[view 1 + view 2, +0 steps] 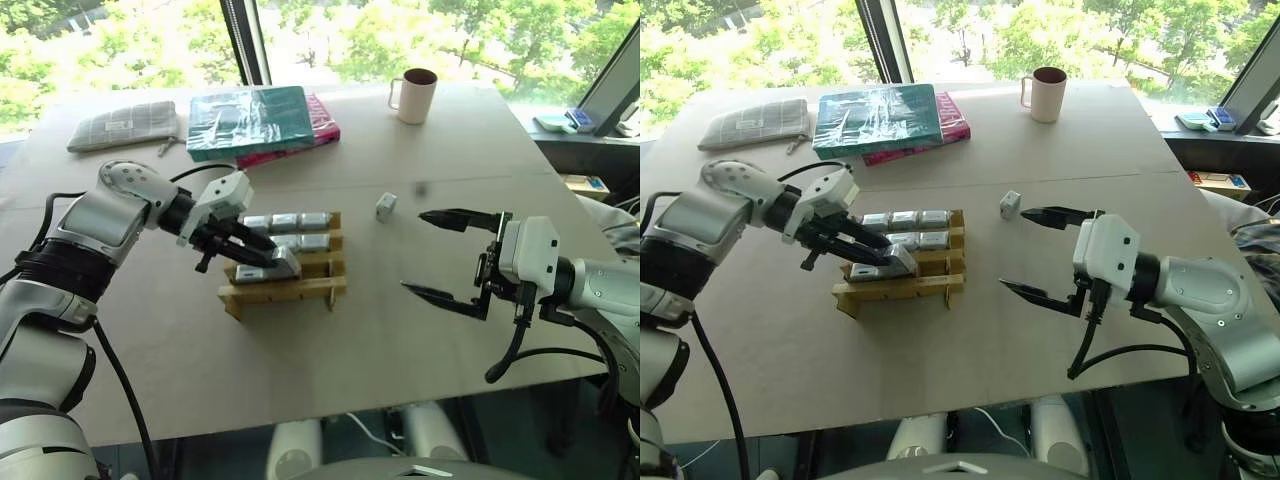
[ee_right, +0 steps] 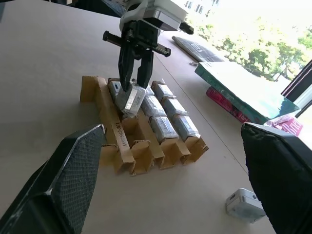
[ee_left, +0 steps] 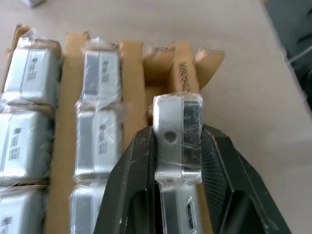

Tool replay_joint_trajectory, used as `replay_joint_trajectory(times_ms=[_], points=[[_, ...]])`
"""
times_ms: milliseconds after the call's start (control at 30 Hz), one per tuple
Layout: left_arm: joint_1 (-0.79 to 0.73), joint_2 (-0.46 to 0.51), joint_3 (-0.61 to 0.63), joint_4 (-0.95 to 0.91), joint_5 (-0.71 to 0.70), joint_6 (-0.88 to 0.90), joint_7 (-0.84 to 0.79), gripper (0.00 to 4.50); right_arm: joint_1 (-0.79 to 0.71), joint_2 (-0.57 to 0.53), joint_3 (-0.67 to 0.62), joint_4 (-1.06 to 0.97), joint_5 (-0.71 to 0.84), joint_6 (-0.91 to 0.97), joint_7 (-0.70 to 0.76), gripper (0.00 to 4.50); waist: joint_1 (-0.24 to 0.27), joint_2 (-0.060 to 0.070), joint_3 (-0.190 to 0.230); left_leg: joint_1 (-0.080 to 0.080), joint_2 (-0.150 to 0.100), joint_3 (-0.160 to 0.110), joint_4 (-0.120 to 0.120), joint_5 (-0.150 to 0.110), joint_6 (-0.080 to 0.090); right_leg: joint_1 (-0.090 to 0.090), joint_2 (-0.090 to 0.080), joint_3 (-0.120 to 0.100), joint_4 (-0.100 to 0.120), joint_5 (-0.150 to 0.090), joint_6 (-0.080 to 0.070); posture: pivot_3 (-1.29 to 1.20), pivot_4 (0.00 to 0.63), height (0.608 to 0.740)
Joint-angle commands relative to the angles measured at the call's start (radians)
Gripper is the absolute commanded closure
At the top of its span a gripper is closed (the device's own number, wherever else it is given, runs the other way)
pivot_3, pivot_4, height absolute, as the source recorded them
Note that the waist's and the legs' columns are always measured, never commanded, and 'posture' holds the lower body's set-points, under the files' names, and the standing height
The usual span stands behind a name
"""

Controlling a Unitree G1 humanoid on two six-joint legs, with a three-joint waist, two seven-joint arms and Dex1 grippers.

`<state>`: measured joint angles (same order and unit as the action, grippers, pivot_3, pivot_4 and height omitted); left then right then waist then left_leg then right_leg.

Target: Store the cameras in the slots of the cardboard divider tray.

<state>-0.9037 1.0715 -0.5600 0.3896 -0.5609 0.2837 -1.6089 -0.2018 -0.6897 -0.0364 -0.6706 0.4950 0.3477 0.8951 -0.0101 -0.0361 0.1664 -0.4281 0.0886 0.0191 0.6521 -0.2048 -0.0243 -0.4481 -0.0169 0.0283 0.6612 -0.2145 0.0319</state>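
the left hand [image 1: 268, 255] was clamped across the flat sides of a small silver-grey, plastic-wrapped camera [image 1: 283, 262], tilted over the third row of the tan cardboard divider tray [image 1: 285, 290] mid-desk, whose two far rows were full. the camera looked light and rigid, its film probably slippery, so gripping the broad faces seemed soundest. the right hand [image 1: 442, 255] hung wide open and empty beside the tray, near the loose white camera [image 1: 385, 206], with bare desk [image 1: 400, 350] around.

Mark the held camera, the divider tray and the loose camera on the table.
held camera [image 3: 177, 141]: left wrist view, wrapped side face between the jaws.
cardboard divider tray [image 1: 300, 288]: left eye view, front cardboard rail.
loose camera [image 1: 385, 206]: left eye view, middle of its pale body.
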Motion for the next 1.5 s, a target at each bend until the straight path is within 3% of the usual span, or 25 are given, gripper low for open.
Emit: replay_joint_trajectory(times_ms=[33, 333, 633, 933, 1000, 1033, 1133, 1200, 1333, 1433, 1500], points=[[0.005, 0.047, -0.008, -0.036, 0.000, -0.022, -0.006, 3.78, -0.014, -0.008, -0.002, -0.034, 0.002, -0.013, -0.010, 0.03, 0.000, 0.000, 0.000, 0.000, 0.000, 0.000, 0.000, 0.000, 0.000, 0.000, 0.000, 0.000, 0.000, 0.000, 0.000, 0.00, 0.150, 0.740], [0.016, 0.023, 0.021, 0.001, 0.089, -0.059, -0.006, 3.78, -0.002, -0.013, -0.001, -0.038, -0.002, -0.015, -0.013, 0.03, 0.001, 0.000, 0.000, 0.000, 0.000, 0.000, 0.001, 0.000, 0.000, 0.000, 0.000, 0.000, 0.001, 0.000, 0.000, 0.00, 0.150, 0.740], [-0.006, -0.065, 0.087, 0.055, 0.210, -0.029, -0.006, 3.78, -0.006, -0.023, 0.009, -0.044, -0.001, -0.008, -0.017, 0.03, 0.001, 0.000, 0.000, 0.000, 0.000, 0.000, 0.001, 0.000, 0.000, 0.000, 0.000, 0.000, 0.001, 0.000, 0.000, 0.00, 0.150, 0.740], [0.032, -0.091, 0.127, 0.042, 0.247, -0.085, -0.006, 3.78, -0.003, -0.025, 0.013, -0.052, -0.005, -0.004, -0.024, 0.03, 0.003, 0.000, 0.000, 0.001, 0.000, 0.000, 0.001, 0.000, 0.000, 0.000, 0.001, 0.001, 0.002, 0.000, 0.000, 0.00, 0.150, 0.740], [0.057, -0.077, 0.157, -0.012, 0.194, -0.051, -0.006, 2.74, -0.003, -0.025, 0.015, -0.055, -0.007, -0.003, -0.026, 0.00, 0.002, 0.000, 0.000, 0.001, 0.000, 0.000, 0.001, 0.000, 0.000, 0.000, 0.001, 0.001, 0.002, 0.000, 0.000, 0.00, 0.150, 0.740], [0.067, -0.076, 0.175, -0.036, 0.170, -0.030, -0.006, 2.61, -0.002, -0.025, 0.014, -0.057, -0.007, -0.004, -0.026, 0.00, 0.002, 0.000, 0.000, 0.001, 0.000, 0.000, 0.001, 0.000, 0.000, 0.000, 0.001, 0.001, 0.002, 0.000, 0.000, 0.00, 0.150, 0.740], [0.096, -0.078, 0.268, -0.098, 0.112, 0.046, -0.006, 1.38, -0.003, -0.027, 0.017, -0.059, -0.005, 0.005, -0.028, 0.00, 0.001, 0.000, 0.000, 0.000, 0.000, 0.000, 0.001, 0.000, 0.000, 0.000, 0.000, 0.001, 0.001, 0.000, 0.000, 0.00, 0.150, 0.740], [0.103, -0.065, 0.346, -0.117, 0.029, 0.204, -0.005, 0.46, -0.024, -0.026, 0.037, -0.049, -0.007, 0.062, -0.056, 0.00, 0.001, 0.000, 0.000, 0.000, 0.000, 0.000, 0.001, 0.000, 0.000, 0.000, 0.001, 0.001, 0.001, 0.000, 0.000, 0.00, 0.150, 0.740], [0.149, -0.067, 0.494, -0.088, -0.043, 0.358, 0.083, 0.46, -0.091, 0.016, 0.113, -0.001, -0.087, 0.106, -0.138, 0.00, -0.009, 0.000, 0.000, 0.001, 0.000, 0.000, 0.001, 0.000, 0.000, 0.000, 0.001, 0.001, 0.002, 0.000, 0.000, 0.00, 0.150, 0.740], [0.298, -0.152, 0.696, -0.129, -0.069, 0.256, 0.259, 0.46, -0.180, 0.085, 0.213, 0.032, -0.198, 0.263, -0.300, 0.00, -0.012, 0.001, 0.000, 0.005, 0.000, 0.001, 0.000, 0.000, 0.000, 0.001, 0.001, 0.003, 0.003, 0.000, 0.000, 0.00, 0.150, 0.740], [0.389, -0.191, 0.770, -0.155, -0.067, 0.171, 0.277, 0.46, -0.243, 0.119, 0.281, 0.059, -0.250, 0.384, -0.363, 0.00, -0.010, 0.001, 0.000, 0.006, 0.000, 0.002, 0.000, 0.000, 0.000, 0.001, 0.001, 0.004, 0.005, 0.000, 0.000, 0.00, 0.150, 0.740]])
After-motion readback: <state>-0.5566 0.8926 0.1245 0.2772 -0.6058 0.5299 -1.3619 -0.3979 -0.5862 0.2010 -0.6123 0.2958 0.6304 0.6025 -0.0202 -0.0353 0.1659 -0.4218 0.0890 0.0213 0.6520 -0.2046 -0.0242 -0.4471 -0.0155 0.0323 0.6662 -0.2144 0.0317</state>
